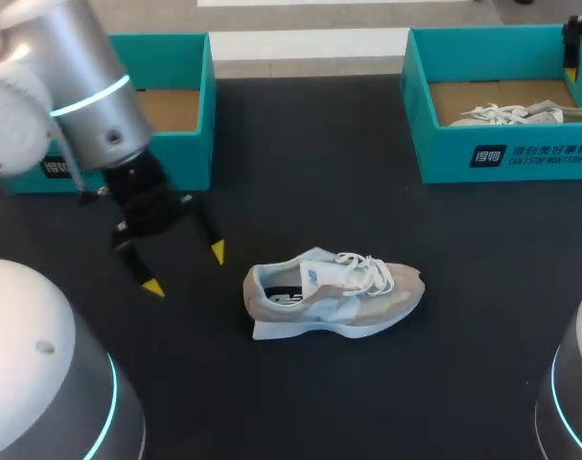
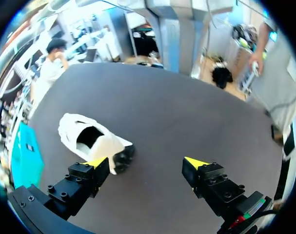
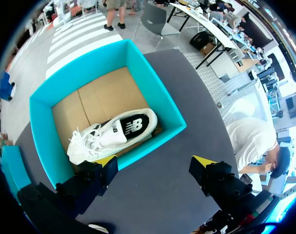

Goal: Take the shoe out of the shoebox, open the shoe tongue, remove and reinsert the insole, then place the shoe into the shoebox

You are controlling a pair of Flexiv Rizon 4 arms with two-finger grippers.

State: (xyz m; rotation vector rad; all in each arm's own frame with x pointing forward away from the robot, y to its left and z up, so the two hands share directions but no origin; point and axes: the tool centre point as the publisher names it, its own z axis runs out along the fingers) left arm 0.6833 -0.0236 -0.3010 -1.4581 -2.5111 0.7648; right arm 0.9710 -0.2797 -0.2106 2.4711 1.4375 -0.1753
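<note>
At the upper left of the head view stands an open teal cardboard shoebox [image 1: 180, 125]. Just below it the left gripper [image 1: 184, 268] hangs over the black table [image 1: 300, 172], its yellow-tipped fingers spread wide and holding nothing. The beige and pale-blue sneaker with white laces [image 1: 334, 292] rests at centre, apart from that gripper and heel toward it. A second teal shoebox [image 1: 501, 158] at the upper right holds a white sneaker [image 1: 506, 115]. The right gripper [image 3: 155, 163] hovers above this box, also spread and holding nothing. The shoe looks to be already out, so opening the tongue seems next. That likely calls for one gripper to steady the heel while the other pulls at the tongue.
</note>
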